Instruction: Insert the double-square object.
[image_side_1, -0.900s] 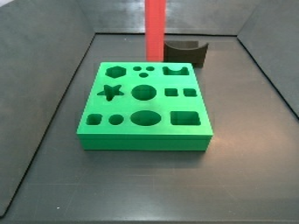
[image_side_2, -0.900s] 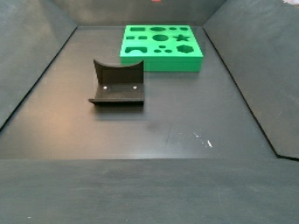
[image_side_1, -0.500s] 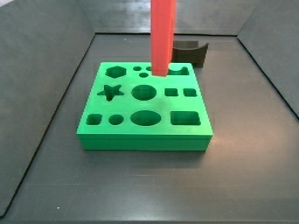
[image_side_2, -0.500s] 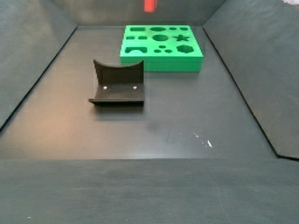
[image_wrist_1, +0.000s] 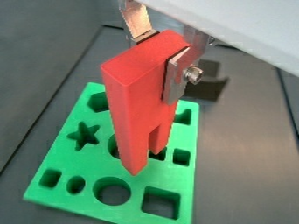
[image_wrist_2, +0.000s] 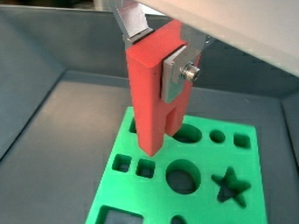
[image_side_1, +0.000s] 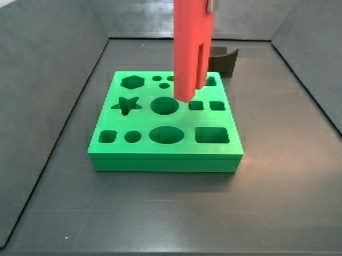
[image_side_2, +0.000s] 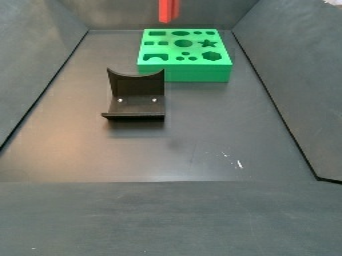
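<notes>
The double-square object (image_wrist_1: 135, 105) is a tall orange-red bar, held upright, with its lower end split into two prongs. My gripper (image_wrist_1: 162, 54) is shut on its upper end, with a silver finger plate (image_wrist_1: 177, 70) on each flat side; it also shows in a wrist view (image_wrist_2: 158, 52). The bar (image_side_1: 191, 50) hangs over the middle of the green board (image_side_1: 134, 150), prongs just above the holes near the two small square holes (image_wrist_2: 135, 164). In a side view only the bar's lower tip (image_side_2: 167, 10) shows, over the board (image_side_2: 187, 62).
The dark fixture (image_side_2: 134, 97) with a curved notch stands on the floor apart from the board; it shows behind the board in a side view (image_side_1: 227, 62). Grey walls enclose the dark floor (image_side_2: 201, 150).
The bar has come lower. The board and the fixture have not moved.
</notes>
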